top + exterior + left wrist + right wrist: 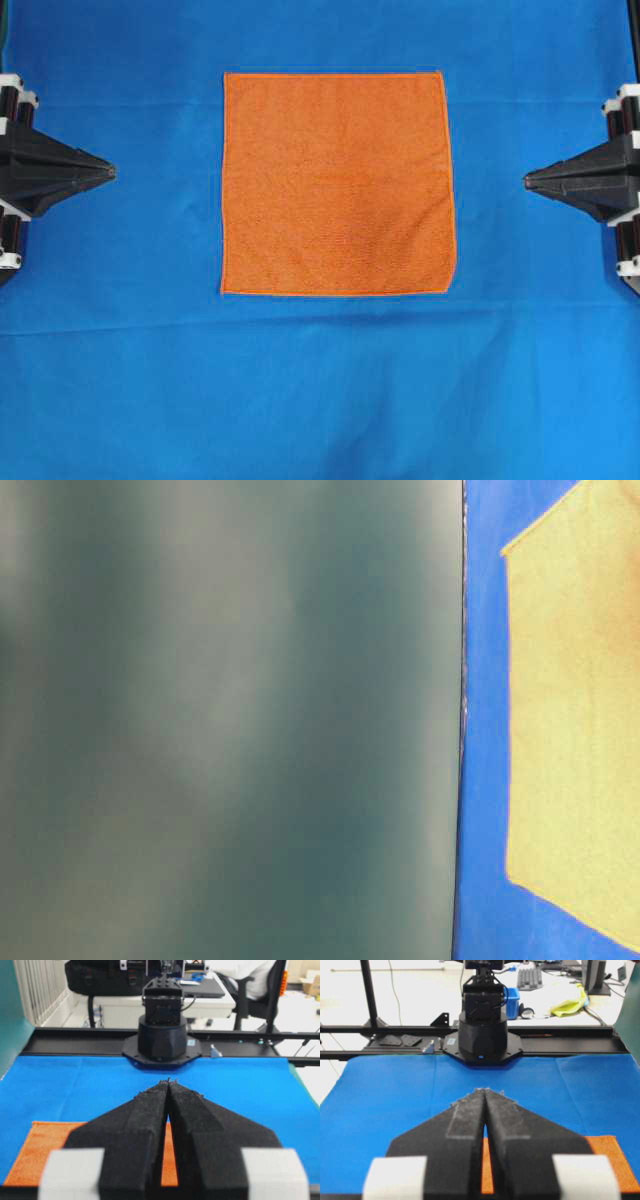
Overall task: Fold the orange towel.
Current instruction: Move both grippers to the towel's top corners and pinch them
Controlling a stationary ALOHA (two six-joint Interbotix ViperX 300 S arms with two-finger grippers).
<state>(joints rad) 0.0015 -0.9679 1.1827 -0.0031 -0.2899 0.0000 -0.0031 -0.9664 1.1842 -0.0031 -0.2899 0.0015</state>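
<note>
At the centre of the bench, slightly toward the far edge in the overhead view, the orange towel (337, 184) lies fully spread as a flat square on the large blue sheet (320, 390) that covers the work surface. All four hems are visible and straight; no corner is lifted or turned over. The fuzzy pile shows a faint darker patch near the middle.

The left gripper (110, 173) sits at the left edge of the overhead view, pointing toward the towel and well apart from its left hem. Its fingers (145, 1125) are closed, pads pressed together to a point, with nothing between them. In the left wrist view, the towel appears below and behind the closed fingers, with the base of the opposite arm (161, 1035) standing at the far side of the sheet.

The right gripper (528, 180) mirrors this at the right edge, also pointing inward and well apart from the towel's right hem. Its fingers (512, 1130) are closed on nothing. The right wrist view shows a strip of the towel under the fingers and one corner at lower right.

The table-level view is mostly blocked by a blurred dark green panel (230, 720); at its right, the towel reads pale yellow against the blue sheet.
</note>
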